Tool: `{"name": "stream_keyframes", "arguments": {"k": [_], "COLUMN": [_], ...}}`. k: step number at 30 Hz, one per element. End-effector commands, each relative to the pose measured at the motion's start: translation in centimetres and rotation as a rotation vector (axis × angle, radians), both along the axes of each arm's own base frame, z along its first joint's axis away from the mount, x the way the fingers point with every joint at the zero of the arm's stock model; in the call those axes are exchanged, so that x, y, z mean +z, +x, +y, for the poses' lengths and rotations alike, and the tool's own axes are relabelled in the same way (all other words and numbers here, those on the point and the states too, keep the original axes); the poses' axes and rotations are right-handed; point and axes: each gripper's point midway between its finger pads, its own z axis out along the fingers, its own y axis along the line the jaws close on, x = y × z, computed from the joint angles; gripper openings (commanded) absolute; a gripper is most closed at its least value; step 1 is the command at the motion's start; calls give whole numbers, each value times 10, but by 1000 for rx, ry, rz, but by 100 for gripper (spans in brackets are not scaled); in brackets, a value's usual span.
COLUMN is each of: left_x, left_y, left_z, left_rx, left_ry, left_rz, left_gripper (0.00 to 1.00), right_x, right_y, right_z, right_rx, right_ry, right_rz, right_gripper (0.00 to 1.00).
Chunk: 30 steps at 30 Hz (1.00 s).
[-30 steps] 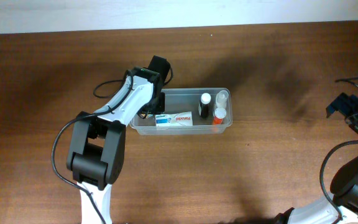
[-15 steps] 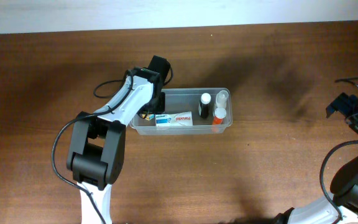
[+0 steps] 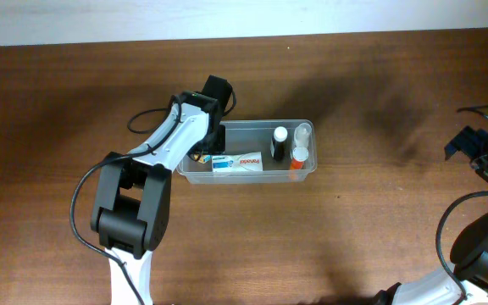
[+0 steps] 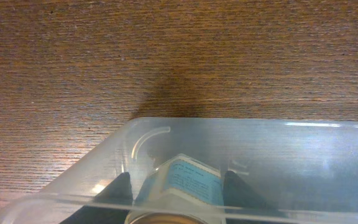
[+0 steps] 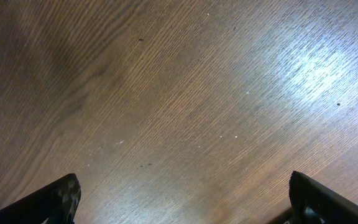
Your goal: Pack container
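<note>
The container (image 3: 305, 171) is a clear plastic tub in the middle of the table. It holds a white and blue box (image 3: 237, 163), a dark bottle with a white cap (image 3: 279, 144), a clear pale bottle and an orange bottle with a white cap. My left gripper (image 3: 203, 152) reaches into the tub's left end. In the left wrist view, seen through the container wall (image 4: 278, 155), its fingers (image 4: 179, 199) have opened around a blue-labelled bottle (image 4: 188, 180) with a gold top. My right gripper (image 3: 463, 142) is open over bare wood (image 5: 185, 199) at the far right.
A black cable (image 3: 146, 119) loops on the table left of the left arm. The table's far edge meets a white wall at the top of the overhead view. The right arm's base and cables sit at the right edge.
</note>
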Motion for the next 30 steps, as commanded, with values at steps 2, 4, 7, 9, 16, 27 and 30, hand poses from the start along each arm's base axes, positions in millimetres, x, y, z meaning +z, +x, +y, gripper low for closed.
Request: {"name": "stream_keyframes", "arguments": {"k": [2, 4, 7, 9, 16, 27, 30], "left_x": [20, 24, 30, 34, 52, 83, 101], "left_y": [7, 8, 10, 12, 17, 14, 12], "left_z": [-1, -2, -2, -3, -5, -4, -3], "left_rx": [11, 11, 10, 11, 11, 10, 10], "left_ry": [-23, -23, -24, -26, -33, -52, -64], "left_rz": [-45, -46, -48, -53, -69, -117, -146], "left_gripper": [48, 48, 48, 48, 49, 49, 48], "right_x": [3, 3, 3, 3, 3, 3, 3], "right_y": [-2, -2, -2, -2, -2, -2, -2], "right_z": [-2, -2, -2, -2, -2, -2, -2], "right_rx": [-6, -6, -6, -6, -6, -6, -6], "right_ry": [-13, -13, -13, -13, -13, -13, -13], "right_rz": [-3, -3, -3, -3, -3, -3, -3], "right_gripper": [98, 98, 98, 98, 98, 98, 98]}}
